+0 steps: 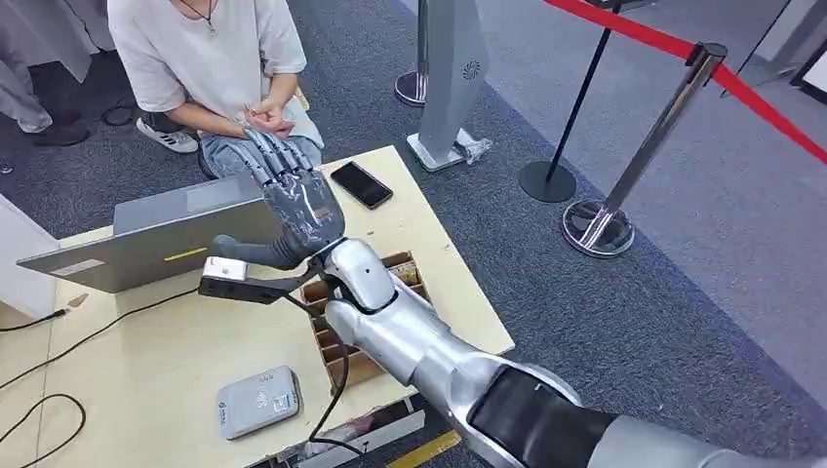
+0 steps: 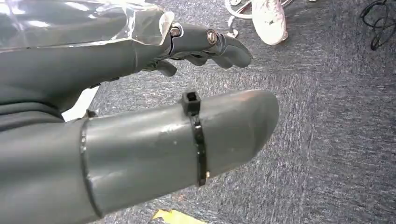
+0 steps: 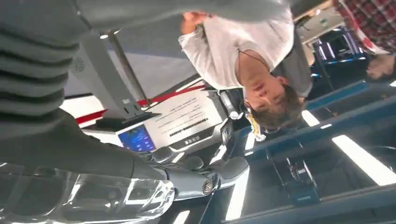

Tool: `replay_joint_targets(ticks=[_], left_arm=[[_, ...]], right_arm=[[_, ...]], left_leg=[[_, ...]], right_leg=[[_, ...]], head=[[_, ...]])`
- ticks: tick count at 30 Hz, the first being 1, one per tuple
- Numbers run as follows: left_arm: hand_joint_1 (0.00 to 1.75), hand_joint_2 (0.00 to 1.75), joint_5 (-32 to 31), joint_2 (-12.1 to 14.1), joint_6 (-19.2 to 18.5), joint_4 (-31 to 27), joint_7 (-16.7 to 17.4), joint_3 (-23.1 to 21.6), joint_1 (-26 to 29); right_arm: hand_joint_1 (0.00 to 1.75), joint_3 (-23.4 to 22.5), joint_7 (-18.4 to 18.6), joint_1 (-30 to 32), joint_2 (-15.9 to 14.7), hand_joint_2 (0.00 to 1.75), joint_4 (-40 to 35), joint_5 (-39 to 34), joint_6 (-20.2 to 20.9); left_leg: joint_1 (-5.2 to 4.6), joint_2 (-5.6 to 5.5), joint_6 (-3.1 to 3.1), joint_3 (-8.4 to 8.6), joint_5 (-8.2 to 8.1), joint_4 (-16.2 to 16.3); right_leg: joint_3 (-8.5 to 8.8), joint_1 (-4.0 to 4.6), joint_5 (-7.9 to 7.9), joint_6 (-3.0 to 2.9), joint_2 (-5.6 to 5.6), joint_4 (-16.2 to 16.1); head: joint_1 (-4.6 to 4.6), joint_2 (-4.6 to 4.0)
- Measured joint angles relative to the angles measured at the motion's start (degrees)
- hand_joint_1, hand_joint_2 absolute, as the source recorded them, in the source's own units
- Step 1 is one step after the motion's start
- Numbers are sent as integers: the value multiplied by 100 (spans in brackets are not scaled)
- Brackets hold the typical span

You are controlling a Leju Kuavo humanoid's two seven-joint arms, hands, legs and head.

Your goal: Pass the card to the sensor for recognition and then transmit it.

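My right hand (image 1: 295, 202) is raised above the far side of the wooden table (image 1: 146, 361), fingers stretched out flat and apart, palm empty. In the right wrist view its fingers (image 3: 201, 173) also lie straight with nothing in them. Its fingertips reach close to the hands of a seated person (image 1: 265, 117), which are held together; I cannot tell whether a card is in them. The grey card sensor (image 1: 256, 402) lies flat near the table's front edge, well below the right arm. My left hand (image 2: 205, 44) hangs over grey carpet, fingers loosely bent, holding nothing.
An open grey laptop (image 1: 146, 234) stands at the table's left, a black phone (image 1: 361, 184) at its far edge. A wooden slotted box (image 1: 341, 341) sits under my right forearm. Cables (image 1: 59, 351) run across the table. Stanchions with a red belt (image 1: 673, 107) stand to the right.
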Motion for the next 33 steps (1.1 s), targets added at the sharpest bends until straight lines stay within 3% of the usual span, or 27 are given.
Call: replay_joint_targets(ticks=[6,14,15,22,33], left_arm=[[0,0,17,2,0,0,-24,4,2],[0,0,33,2,-20,0,-90,7,9],[0,0,33,2,-20,0,-94,7,10],[0,0,33,2,-37,0,-87,7,13],[0,0,24,2,-63,0,-52,9,17]], right_arm=[[0,22,-57,321,-159,0,-603,-160,107],[0,192,-83,1070,-657,0,-1656,-229,308],[0,212,-81,1165,-721,175,-1758,-231,308],[0,295,65,1729,-962,175,-2010,-201,304],[0,321,289,2210,-1051,175,-2080,125,400]], left_leg=[[0,0,-1,1,-1,0],[-1,-1,0,0,-2,0],[-1,0,1,0,-3,0],[0,0,2,0,-3,0],[0,0,2,-1,-3,-1]], right_leg=[[-1,0,0,0,-1,-2],[-1,-1,-1,1,0,-3],[-1,-1,-1,1,0,-3],[-1,-1,-1,1,0,-3],[0,0,-1,1,0,-2]], head=[[-2,0],[-2,0],[-2,0],[-4,0],[-2,0]])
